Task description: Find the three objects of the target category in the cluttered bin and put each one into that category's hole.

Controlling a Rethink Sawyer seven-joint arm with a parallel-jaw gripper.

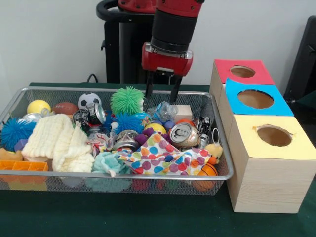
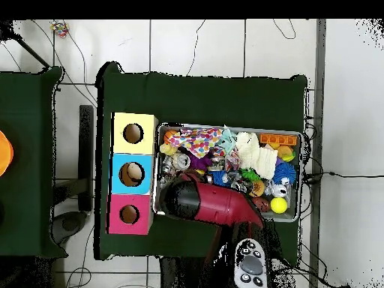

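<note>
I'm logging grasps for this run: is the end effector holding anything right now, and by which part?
Nothing is held. The end effector hangs open above the far side of the cluttered bin, its fingers apart with empty space between them, over a clear crumpled plastic bottle.

No readable text, brand, number or sign in either view. Checked the likely carriers:
- crushed silver can (image 1: 183, 135) in the wire basket (image 1: 224, 175): only the bare top end shows, no label legible.
- black-and-white can (image 1: 91, 116) near the soccer ball (image 1: 89, 100): some print on its side, too small to read.
- box tops, red (image 1: 242, 71), blue (image 1: 255, 98), yellow (image 1: 273, 136): plain colour, no lettering.
- polka-dot cloth (image 1: 160, 158): dots only, no writing.
- arm housing above the basket: no marking legible.
- overhead view: everything too small to make out any writing.
</note>
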